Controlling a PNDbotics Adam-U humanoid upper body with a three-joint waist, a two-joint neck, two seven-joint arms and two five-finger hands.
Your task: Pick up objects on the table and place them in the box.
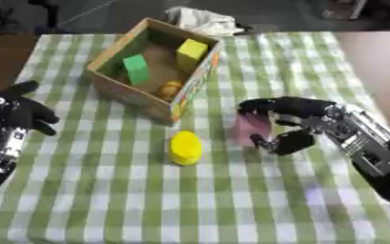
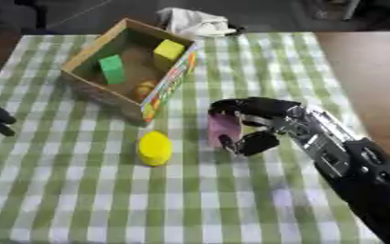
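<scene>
While a yellow cylinder (image 1: 185, 147) stands on the checked tablecloth (image 1: 231, 200), a pink block (image 1: 253, 127) is grasped by the right hand (image 1: 291, 125). The left hand (image 1: 14, 112) is held relaxed and unclenched beside the cardboard box (image 1: 131, 93).

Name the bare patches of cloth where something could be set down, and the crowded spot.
Free: the near cloth below the yellow cylinder, and the far right strip beyond the right hand. Crowded: between box, cylinder and pink block.

Green-checked tablecloth (image 1: 231, 200) (dark floor (image 1: 106, 12) beyond)
</scene>
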